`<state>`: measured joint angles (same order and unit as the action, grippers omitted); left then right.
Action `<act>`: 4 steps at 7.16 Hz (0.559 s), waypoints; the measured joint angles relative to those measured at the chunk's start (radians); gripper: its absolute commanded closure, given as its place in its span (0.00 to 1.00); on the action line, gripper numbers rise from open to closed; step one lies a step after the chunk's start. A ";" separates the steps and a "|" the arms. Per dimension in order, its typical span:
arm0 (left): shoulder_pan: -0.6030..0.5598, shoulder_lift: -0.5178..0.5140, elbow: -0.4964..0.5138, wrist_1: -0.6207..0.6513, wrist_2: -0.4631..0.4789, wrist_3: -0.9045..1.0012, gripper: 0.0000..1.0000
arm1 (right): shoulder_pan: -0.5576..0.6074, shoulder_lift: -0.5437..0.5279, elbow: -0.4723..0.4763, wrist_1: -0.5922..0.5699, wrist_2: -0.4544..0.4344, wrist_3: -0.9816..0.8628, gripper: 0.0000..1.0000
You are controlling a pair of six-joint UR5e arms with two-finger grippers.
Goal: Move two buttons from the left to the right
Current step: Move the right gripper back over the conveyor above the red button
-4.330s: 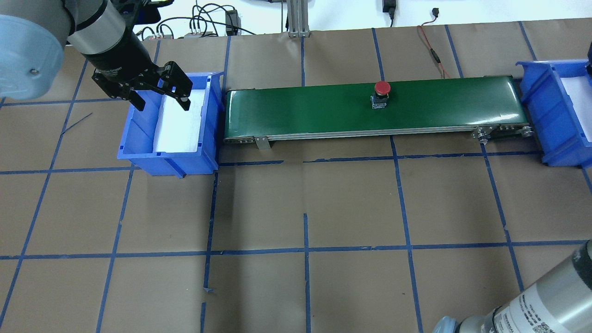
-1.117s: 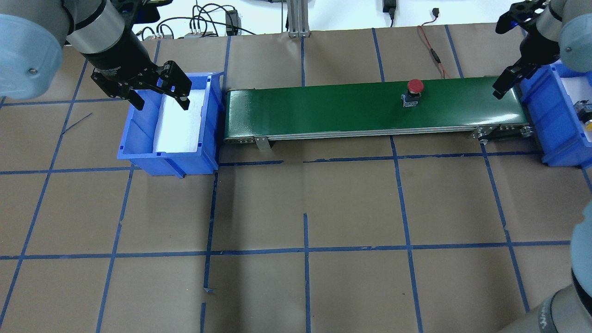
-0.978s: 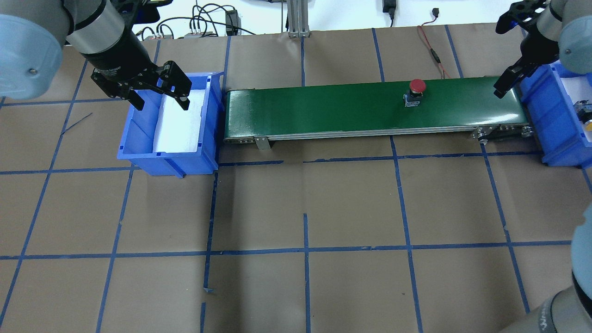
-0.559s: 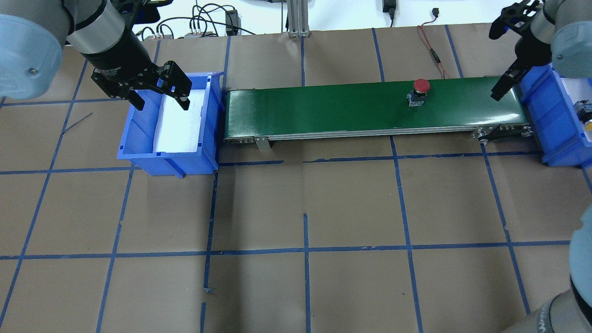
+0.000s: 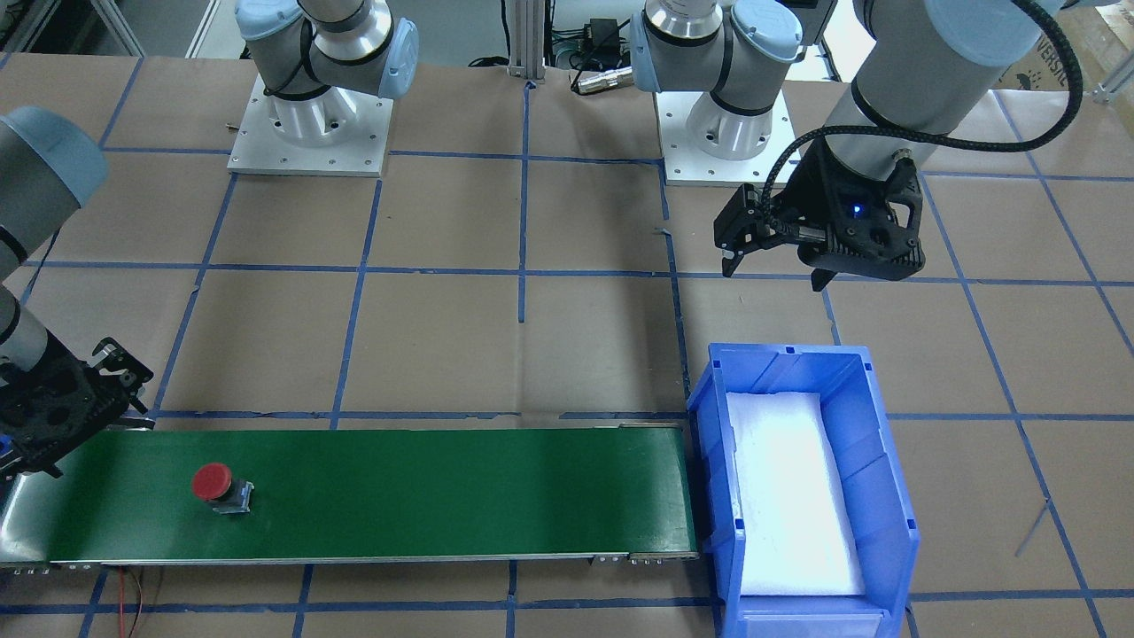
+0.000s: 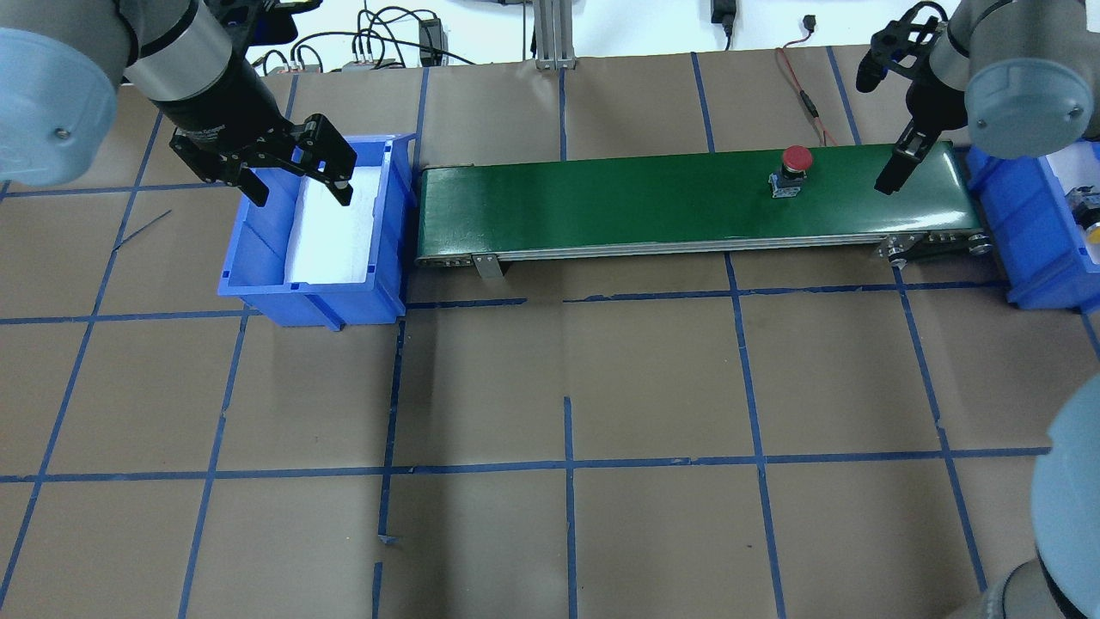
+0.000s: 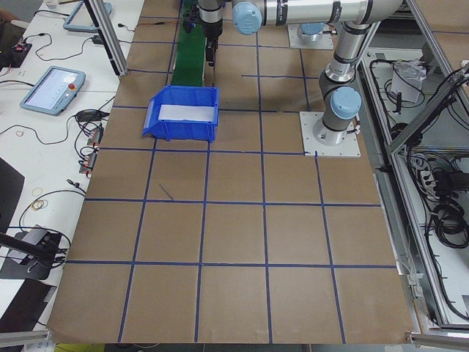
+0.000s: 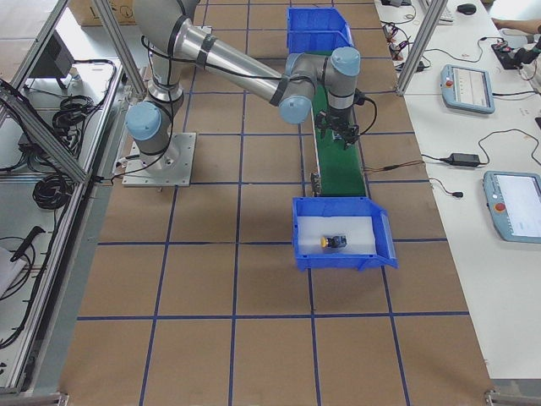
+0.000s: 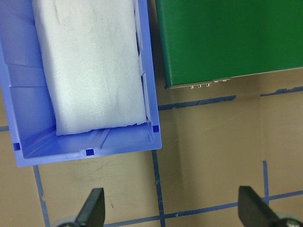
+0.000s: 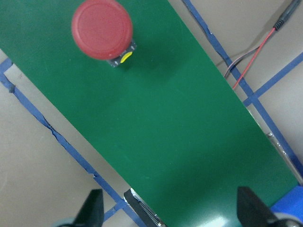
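Tabletop bin (image 8: 342, 260), right-end view: yellow button (image 8: 332, 243)

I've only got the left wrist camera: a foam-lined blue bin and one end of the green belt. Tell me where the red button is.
Observer: The red button stands on the green belt, near the end toward the robot's right.
Operator: Report the right gripper.
Observer: The right gripper is open and empty, above the belt between the button and the belt's end.
Operator: Now find the yellow button.
Observer: The yellow button lies on white foam inside the right bin, just past that end of the belt.
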<state>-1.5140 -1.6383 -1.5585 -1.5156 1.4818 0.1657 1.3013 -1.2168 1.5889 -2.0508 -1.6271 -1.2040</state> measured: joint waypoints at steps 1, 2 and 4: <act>0.000 0.000 0.000 0.000 0.000 0.000 0.00 | 0.001 0.001 -0.001 -0.005 0.000 -0.048 0.00; 0.000 0.000 0.000 0.000 0.000 0.000 0.00 | 0.001 0.004 -0.003 -0.007 0.001 -0.109 0.00; 0.000 0.000 0.000 0.000 0.000 0.000 0.00 | -0.001 0.025 -0.021 -0.008 0.007 -0.309 0.01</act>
<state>-1.5140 -1.6383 -1.5585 -1.5156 1.4818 0.1657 1.3001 -1.1917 1.5677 -2.0591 -1.6196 -1.5133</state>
